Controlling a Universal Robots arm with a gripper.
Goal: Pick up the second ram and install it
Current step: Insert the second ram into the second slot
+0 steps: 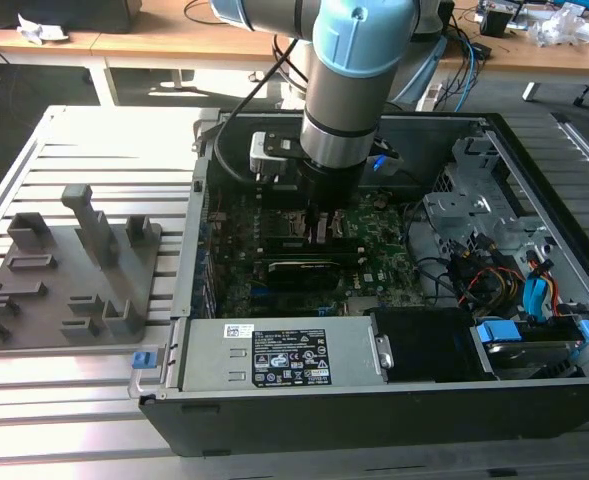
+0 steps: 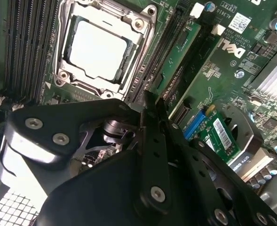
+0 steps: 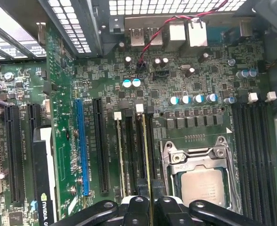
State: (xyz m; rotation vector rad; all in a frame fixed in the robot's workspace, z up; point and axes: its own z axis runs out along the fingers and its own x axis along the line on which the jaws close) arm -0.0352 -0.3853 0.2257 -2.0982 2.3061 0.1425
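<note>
Pinching the second ram (image 3: 146, 155), a thin flat green stick, edge-on in my gripper (image 3: 149, 203); black fingers (image 2: 150, 141) nearly closed on it. It stands upright in a slot just beside the square metal CPU socket (image 3: 197, 174) on the green motherboard (image 3: 105, 75), inside the open case (image 1: 534, 200).

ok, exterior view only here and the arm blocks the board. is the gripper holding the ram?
Observer: Yes. In the first wrist view the gripper is shut on the ram, which stands edge up.
Operator: where on the board?
Observer: In a slot right beside the CPU socket.
Operator: slots on the socket's other side?
Observer: The far slots look empty.
</note>
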